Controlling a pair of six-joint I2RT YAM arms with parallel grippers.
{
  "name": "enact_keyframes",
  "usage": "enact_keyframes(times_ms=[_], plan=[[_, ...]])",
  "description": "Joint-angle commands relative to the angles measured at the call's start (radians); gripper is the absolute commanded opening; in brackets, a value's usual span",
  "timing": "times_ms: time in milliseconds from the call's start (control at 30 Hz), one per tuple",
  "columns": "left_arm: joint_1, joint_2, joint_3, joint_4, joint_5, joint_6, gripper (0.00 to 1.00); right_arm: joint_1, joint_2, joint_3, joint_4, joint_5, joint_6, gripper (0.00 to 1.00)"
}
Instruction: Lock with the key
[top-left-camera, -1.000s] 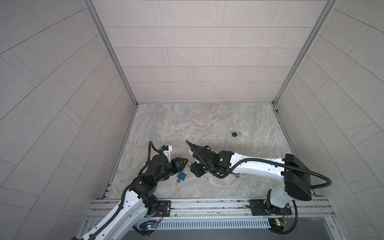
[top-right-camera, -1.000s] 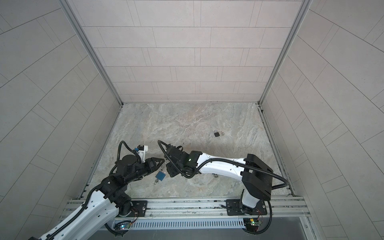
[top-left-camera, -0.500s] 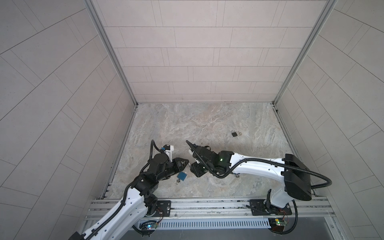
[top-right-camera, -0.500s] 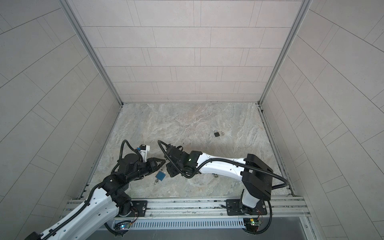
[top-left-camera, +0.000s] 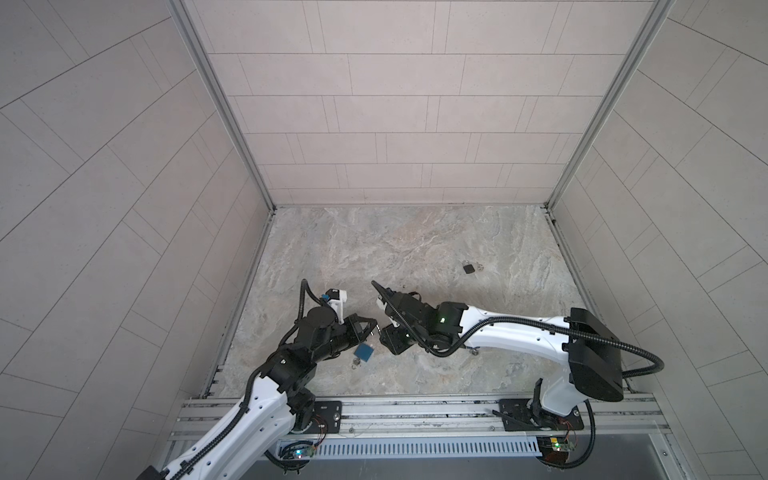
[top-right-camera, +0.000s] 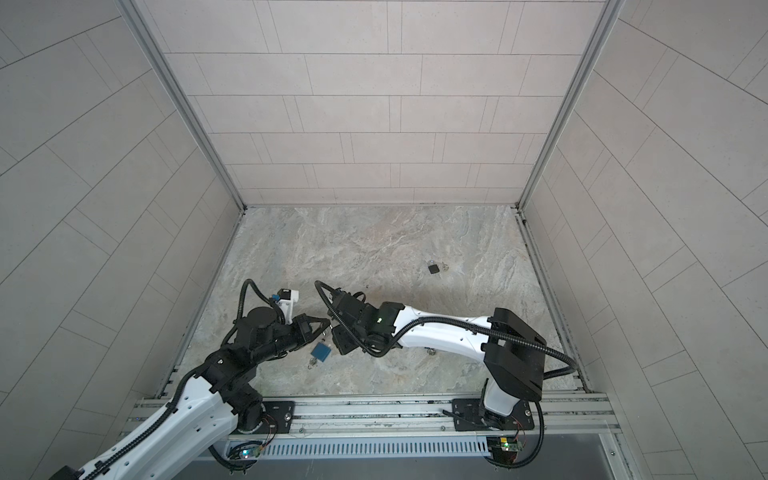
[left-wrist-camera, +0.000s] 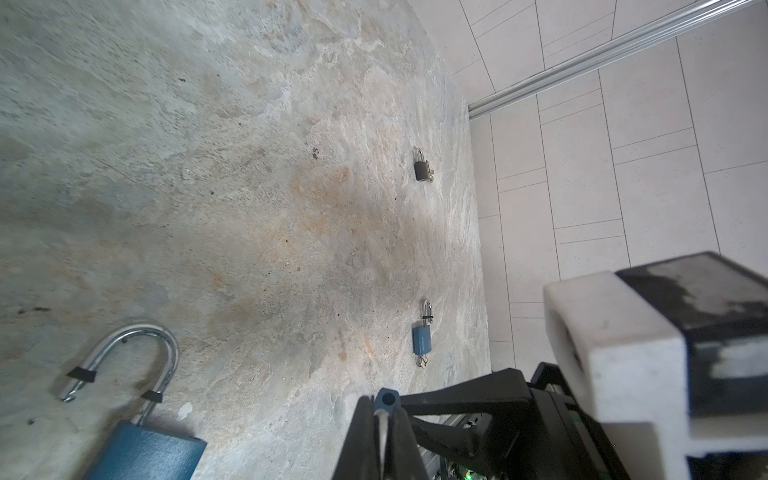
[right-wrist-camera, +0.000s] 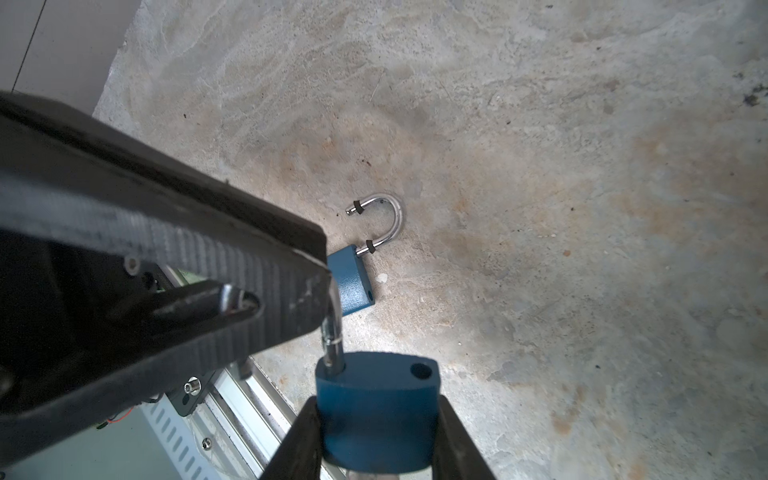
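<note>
First, the left gripper (left-wrist-camera: 380, 409) is clamped tight on the silver shackle (right-wrist-camera: 332, 332) of a blue lock (right-wrist-camera: 376, 415) held above the floor (top-left-camera: 415, 249). A spare lock (top-left-camera: 363, 352) lies open just beside it. Next, the right gripper (right-wrist-camera: 376, 403) pinches the held lock's body between its fingers. Well to the right lies a black lock (top-left-camera: 468, 268).

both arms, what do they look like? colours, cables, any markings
The left arm and right arm are white shells with black joints, each trailed by a black ribbed cable conduit. The right arm has a boxy black housing and a small green light. The left gripper and right gripper are black with tapered fingers.
</note>
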Motion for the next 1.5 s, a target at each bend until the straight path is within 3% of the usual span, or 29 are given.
enact_keyframes(times_ms=[0,167,300,700,767,967,1200,1333,1467], plan=[[0.003,-0.006,0.051,-0.065,-0.035,0.036,0.01,0.005,-0.03,0.015,-0.018,0.032,-0.003,0.07],[0.005,0.004,0.064,-0.097,-0.063,0.045,0.0,0.004,-0.031,0.021,-0.019,0.034,-0.001,0.28],[0.004,0.02,0.069,-0.097,-0.074,0.041,0.0,0.004,-0.034,0.015,-0.02,0.04,0.0,0.37],[0.005,0.051,0.079,-0.072,-0.075,0.029,0.0,0.006,-0.095,-0.056,0.029,0.023,-0.014,0.51],[0.005,0.054,0.08,-0.066,-0.073,0.027,0.0,0.008,-0.103,-0.065,0.038,0.012,-0.026,0.99],[0.004,0.061,0.086,-0.053,-0.07,0.016,0.0,0.041,-0.145,-0.11,0.067,0.037,-0.074,1.0],[0.003,0.068,0.088,-0.056,-0.092,-0.11,0.0,0.138,-0.19,-0.166,0.095,0.331,-0.128,1.0],[0.003,0.078,0.087,-0.013,-0.091,-0.237,0.0,0.224,-0.19,-0.222,0.197,0.585,-0.16,1.0],[0.003,0.065,0.112,-0.014,-0.091,-0.327,0.0,0.25,-0.172,-0.293,0.359,0.706,-0.163,1.0]])
